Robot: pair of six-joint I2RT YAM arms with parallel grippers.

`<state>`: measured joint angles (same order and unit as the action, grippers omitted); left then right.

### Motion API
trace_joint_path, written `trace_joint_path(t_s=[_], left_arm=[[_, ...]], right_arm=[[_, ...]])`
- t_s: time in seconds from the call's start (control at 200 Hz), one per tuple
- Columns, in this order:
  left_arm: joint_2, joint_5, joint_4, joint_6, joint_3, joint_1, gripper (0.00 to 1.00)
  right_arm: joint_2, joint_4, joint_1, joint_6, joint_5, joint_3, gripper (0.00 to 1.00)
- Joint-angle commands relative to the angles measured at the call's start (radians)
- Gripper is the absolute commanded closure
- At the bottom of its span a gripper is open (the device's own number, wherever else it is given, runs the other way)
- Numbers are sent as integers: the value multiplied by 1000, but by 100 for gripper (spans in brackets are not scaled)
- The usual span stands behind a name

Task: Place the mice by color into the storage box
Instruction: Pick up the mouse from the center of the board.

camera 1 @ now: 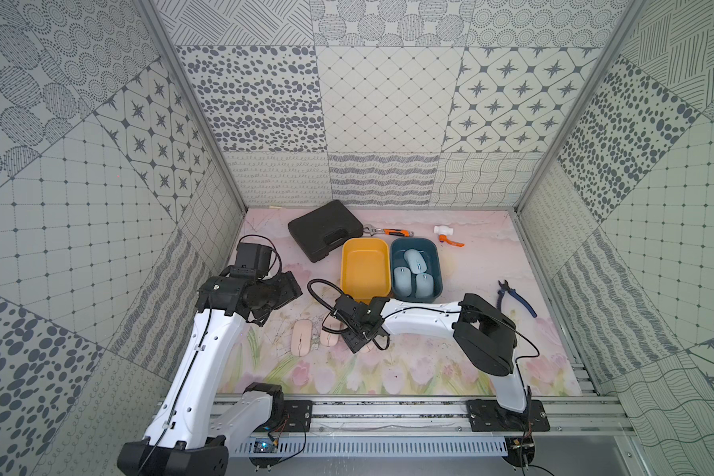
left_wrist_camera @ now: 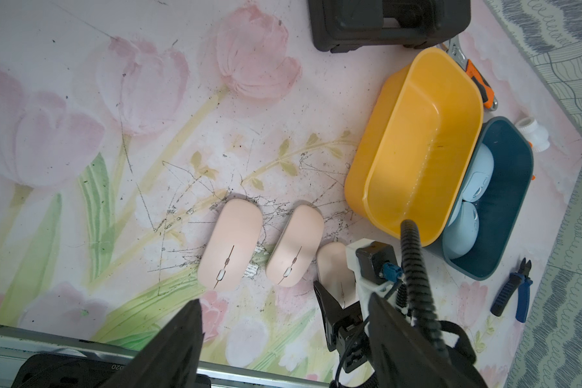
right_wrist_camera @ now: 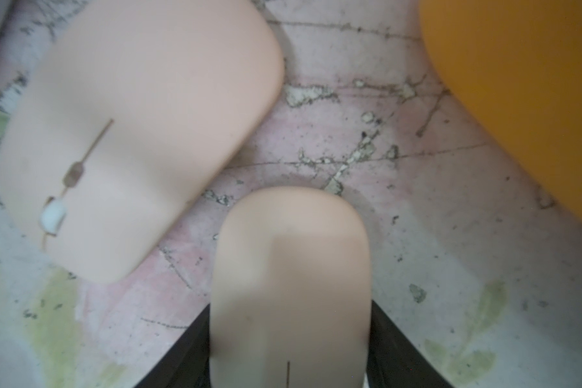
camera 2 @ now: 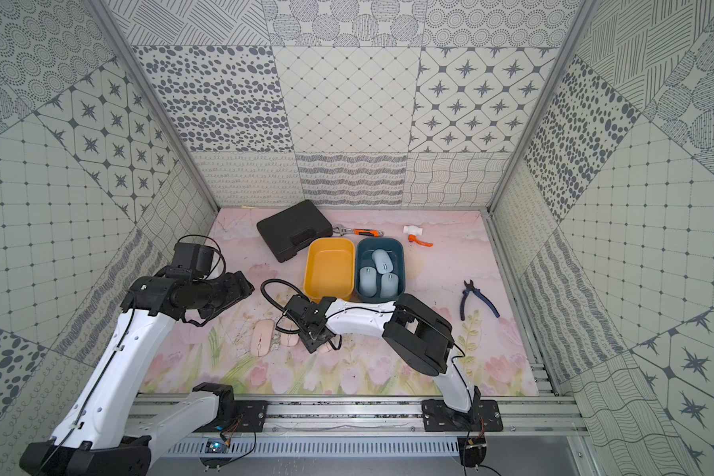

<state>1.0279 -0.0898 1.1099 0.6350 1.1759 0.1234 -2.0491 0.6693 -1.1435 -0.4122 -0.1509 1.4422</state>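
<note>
Lifting now, you risk the slim pink mouse (right_wrist_camera: 291, 255) slipping: the right gripper (right_wrist_camera: 289, 339) is still closing on its sides, on the mat (left_wrist_camera: 81, 100). Your left gripper (left_wrist_camera: 286, 302) hovers spread, empty. Three pink mice (left_wrist_camera: 231, 245) outside; three blue mice (camera 1: 402, 277) in the blue bin (camera 1: 413, 240); yellow bin (camera 1: 365, 240) empty.

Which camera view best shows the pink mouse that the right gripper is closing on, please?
The right wrist view: the pink mouse fills the frame, with the right gripper closing on its sides. The left wrist view shows the mouse partly behind the right wrist; in both top views that wrist hides nearly all of it.
</note>
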Motion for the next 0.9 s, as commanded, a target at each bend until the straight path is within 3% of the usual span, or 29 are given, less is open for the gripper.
trace_joint_path(t_s=[0.0,0.19,0.295,0.896], left_arm=[[-3,0,6,-17,-8,-8,20],[2,-1,5,-19,-9,-6,19],[4,2,5,-20,-8,-8,20],[20,-10,-4,-24,1,-10,20]], right_arm=[[-3,1,-1,-8,-5,15,40],[-10,13,0,-13,2,24,40],[-5,24,-1,-13,5,30,45],[73,133,-1,-13,-10,83,44]])
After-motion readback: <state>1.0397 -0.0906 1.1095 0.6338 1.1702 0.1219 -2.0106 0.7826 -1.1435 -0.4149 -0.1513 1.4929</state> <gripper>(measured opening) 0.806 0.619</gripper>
